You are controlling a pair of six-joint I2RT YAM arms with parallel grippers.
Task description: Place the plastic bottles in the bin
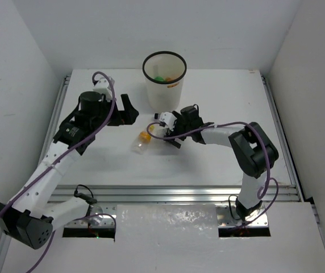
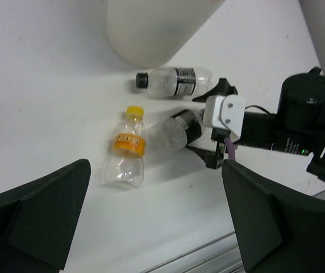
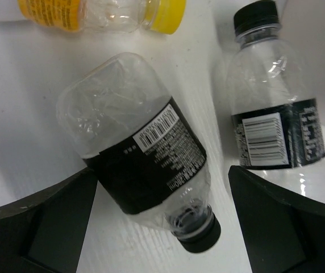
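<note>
The white bin (image 1: 163, 85) stands at the back middle; green and orange bottles (image 1: 161, 78) show inside it. Three bottles lie on the table in front of it. A clear black-label bottle (image 3: 145, 153) lies between the open jaws of my right gripper (image 3: 162, 187), cap toward the wrist, unclamped; it also shows in the left wrist view (image 2: 176, 132). The second black-label bottle (image 3: 279, 119) lies just beyond the right finger, near the bin's foot (image 2: 176, 81). The clear bottle with a yellow-orange cap (image 2: 127, 149) lies to their left. My left gripper (image 1: 133, 111) is open and empty, left of the bin.
The white table (image 1: 225, 102) is walled on three sides. A metal rail (image 1: 174, 193) runs along its near edge. The right arm's purple cable (image 1: 225, 126) loops above the table around the gripper.
</note>
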